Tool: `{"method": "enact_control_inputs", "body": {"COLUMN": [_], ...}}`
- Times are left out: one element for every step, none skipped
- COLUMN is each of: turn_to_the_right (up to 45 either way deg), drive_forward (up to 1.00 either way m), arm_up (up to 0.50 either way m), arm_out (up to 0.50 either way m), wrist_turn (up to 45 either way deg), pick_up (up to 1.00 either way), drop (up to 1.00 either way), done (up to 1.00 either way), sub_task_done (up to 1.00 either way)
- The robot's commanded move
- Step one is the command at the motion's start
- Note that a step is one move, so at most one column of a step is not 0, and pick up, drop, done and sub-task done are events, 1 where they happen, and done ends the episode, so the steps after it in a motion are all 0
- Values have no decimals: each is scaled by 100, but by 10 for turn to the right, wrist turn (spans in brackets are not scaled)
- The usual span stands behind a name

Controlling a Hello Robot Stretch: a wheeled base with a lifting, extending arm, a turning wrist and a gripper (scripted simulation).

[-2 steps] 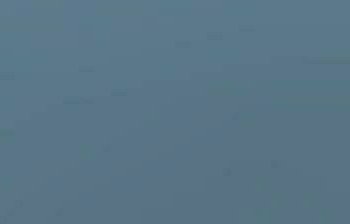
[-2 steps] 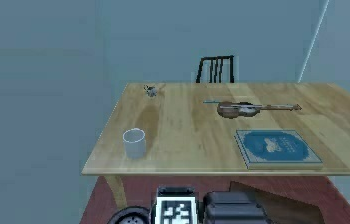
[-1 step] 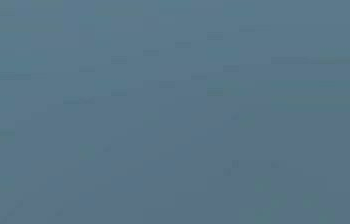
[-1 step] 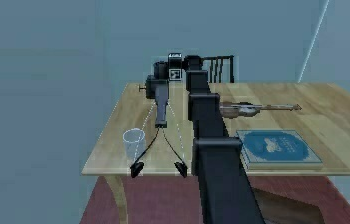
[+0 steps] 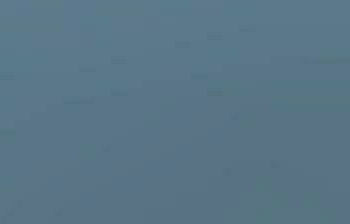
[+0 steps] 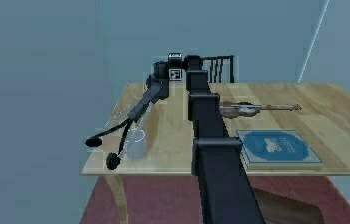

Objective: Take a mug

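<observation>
The forward view faces a flat blue-grey wall (image 5: 173, 110). Over in the arm side view, the arm (image 6: 218, 150) reaches across a wooden table (image 6: 323, 100), and the end effector (image 6: 101, 150) sits by the table's near left corner, with its thin fingers (image 6: 113, 157) angled toward that edge. Right beside them a pale glassy cup (image 6: 136, 146) stands upright on the tabletop; it looks like the mug. Honestly can't tell if the fingers are apart or together, or if they've got anything. A violin (image 6: 255, 108) lies mid-table, a blue book (image 6: 279, 148) sits by the near right edge, a dark chair (image 6: 219, 68) stands past the far edge, and there's a red rug (image 6: 143, 205) underneath.
</observation>
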Motion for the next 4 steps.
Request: {"method": "enact_control_inputs", "body": {"turn_to_the_right": [0,0,0,0], "drive_forward": [0,0,0,0], "arm_up": [0,0,0,-30], "arm_out": [0,0,0,0], "wrist_turn": [450,450,30,0], "pick_up": [0,0,0,0], "drop": [0,0,0,0], "done": [0,0,0,0], "sub_task_done": [0,0,0,0]}}
